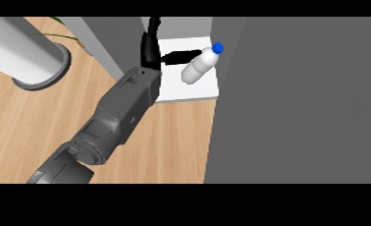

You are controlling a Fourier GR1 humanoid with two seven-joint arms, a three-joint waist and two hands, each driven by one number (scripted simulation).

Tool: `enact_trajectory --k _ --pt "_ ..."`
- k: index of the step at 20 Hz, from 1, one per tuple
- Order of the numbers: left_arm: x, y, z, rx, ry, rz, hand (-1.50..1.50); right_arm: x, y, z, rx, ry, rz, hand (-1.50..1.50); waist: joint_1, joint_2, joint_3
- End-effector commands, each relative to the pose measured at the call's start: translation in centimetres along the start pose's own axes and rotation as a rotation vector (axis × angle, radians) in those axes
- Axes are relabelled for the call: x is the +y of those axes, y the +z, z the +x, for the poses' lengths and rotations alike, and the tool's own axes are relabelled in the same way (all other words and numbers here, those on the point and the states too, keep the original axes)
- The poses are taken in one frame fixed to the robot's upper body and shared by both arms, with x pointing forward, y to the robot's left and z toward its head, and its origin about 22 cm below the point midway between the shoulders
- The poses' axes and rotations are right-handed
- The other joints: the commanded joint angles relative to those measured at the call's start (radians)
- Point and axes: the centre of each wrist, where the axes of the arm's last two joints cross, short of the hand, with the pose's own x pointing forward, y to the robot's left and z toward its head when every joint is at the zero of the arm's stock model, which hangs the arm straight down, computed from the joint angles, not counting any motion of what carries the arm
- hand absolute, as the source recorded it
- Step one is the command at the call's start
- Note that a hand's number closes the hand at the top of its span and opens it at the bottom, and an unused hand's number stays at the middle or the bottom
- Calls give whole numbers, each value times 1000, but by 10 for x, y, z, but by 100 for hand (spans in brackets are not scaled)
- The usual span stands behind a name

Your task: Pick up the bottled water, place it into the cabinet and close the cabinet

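Observation:
The bottled water, a white bottle with a blue cap, leans tilted on the cabinet's white shelf, cap toward the upper right. My left hand is just left of it at the shelf's left edge. The hand is open: some fingers point straight up and a black thumb or finger stretches right, reaching the bottle's upper side. My grey left forearm comes up from the lower left. The right hand does not show.
A large grey cabinet door or wall fills the right side, right next to the bottle. A grey cabinet side wall stands left of the shelf. A white cylinder on a grey round base stands at the upper left on the wooden counter.

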Motion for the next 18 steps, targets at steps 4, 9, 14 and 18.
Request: enact_trajectory --k 4,9,14,18 --pt "-10 -8 19 -90 148 -124 -150 -3 1 13 -24 -23 -9 -150 9 -3 0" --pt "-17 -13 36 -101 318 -236 -150 -6 -1 13 -39 -26 2 -150 11 -7 0" --pt "-18 5 29 -71 396 -263 -150 -6 1 15 -8 5 -25 -150 49 -24 1" --pt "-18 15 28 -67 456 -271 -150 -1 7 20 -28 9 -16 -150 63 -29 1"
